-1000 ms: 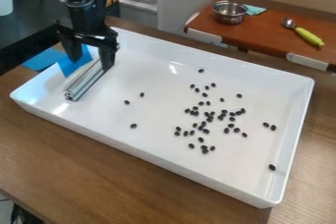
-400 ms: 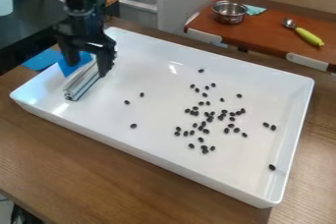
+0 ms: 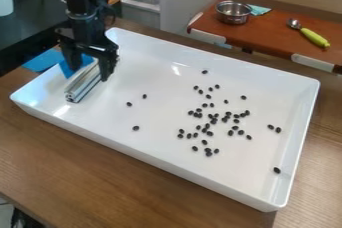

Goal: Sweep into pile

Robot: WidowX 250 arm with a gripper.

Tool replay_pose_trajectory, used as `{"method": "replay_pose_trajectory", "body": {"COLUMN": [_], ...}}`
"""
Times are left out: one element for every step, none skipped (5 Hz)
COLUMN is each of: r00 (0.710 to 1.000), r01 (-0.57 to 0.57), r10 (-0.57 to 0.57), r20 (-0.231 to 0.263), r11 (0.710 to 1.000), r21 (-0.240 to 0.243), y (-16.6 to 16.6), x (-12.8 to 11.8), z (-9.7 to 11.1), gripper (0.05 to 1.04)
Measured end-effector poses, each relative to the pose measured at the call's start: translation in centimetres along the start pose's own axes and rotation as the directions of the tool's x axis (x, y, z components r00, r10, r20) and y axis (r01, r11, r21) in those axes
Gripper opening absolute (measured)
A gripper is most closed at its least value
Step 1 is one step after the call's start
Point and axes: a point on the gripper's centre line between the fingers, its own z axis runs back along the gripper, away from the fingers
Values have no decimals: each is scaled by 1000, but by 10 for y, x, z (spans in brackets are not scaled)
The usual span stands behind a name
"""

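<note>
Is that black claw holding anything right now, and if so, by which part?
Nothing looks held: the gripper has its fingers apart at the far end of the silver bar, which lies in the white tray.

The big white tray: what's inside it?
Small black pieces lie scattered in the white tray, mostly toward the view's right, with a silvery bar at the left. The black gripper hides the bar's far end and part of a blue piece.

Tray [image 3: 167, 117] sits on counter [image 3: 100, 167]. Inside: bar [image 3: 81, 85] at left end, beans [image 3: 214, 121] mostly toward right. Behind, on second table [image 3: 267, 37]: bowl [image 3: 234, 14] left, utensil [image 3: 314, 37] right.
</note>
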Motion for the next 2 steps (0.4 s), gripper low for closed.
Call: {"method": "replay_pose_trajectory", "body": {"r00": [1000, 1000], "r01": [5, 19], "r10": [-5, -19], "r20": [-7, -19], "r11": [1000, 1000], "r21": [25, 23], "y": [3, 1], "x": [-3, -8], "z": [-9, -13], "gripper": [949, 661]}}
